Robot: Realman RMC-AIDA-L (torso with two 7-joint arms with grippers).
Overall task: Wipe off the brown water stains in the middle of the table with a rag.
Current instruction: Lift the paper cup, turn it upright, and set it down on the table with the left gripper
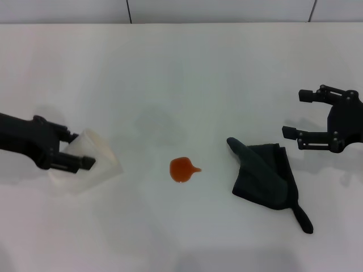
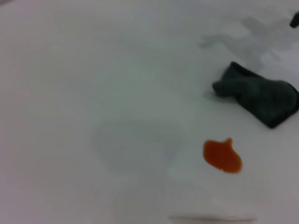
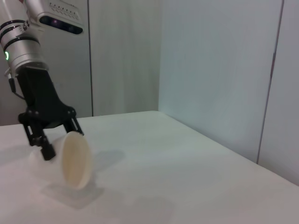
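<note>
Rag (image 1: 265,177) is nearest the head cam: dark, crumpled and folded, flat on the table (image 1: 170,73), thin tail corner sticking out toward the robot. Landmark is the stain (image 1: 182,169).

- Stain: one small orange-brown blot mid-table, roundish, short pointed tail aimed at the rag. Untouched, nothing over it. Left wrist view shows it too (image 2: 222,156), with the rag (image 2: 259,95) lying apart from it.
- Rag: to the right of the stain, near but clear of it, bare table between them.
- Right gripper (image 1: 298,116): beyond the rag from the stain, up near the table's right edge. Jaws spread wide, nothing between them, not touching the rag.
- Left gripper (image 1: 79,150): well left of the stain, about as far out as the rag is on the other side. Fingers clamped on a white cup (image 1: 91,160) that is held tipped on its side just above the table. Right wrist view confirms: gripper (image 3: 58,140) pinching the cup (image 3: 76,158), mouth facing that camera.
- Cup is held up off the table, well apart from the stain.
</note>
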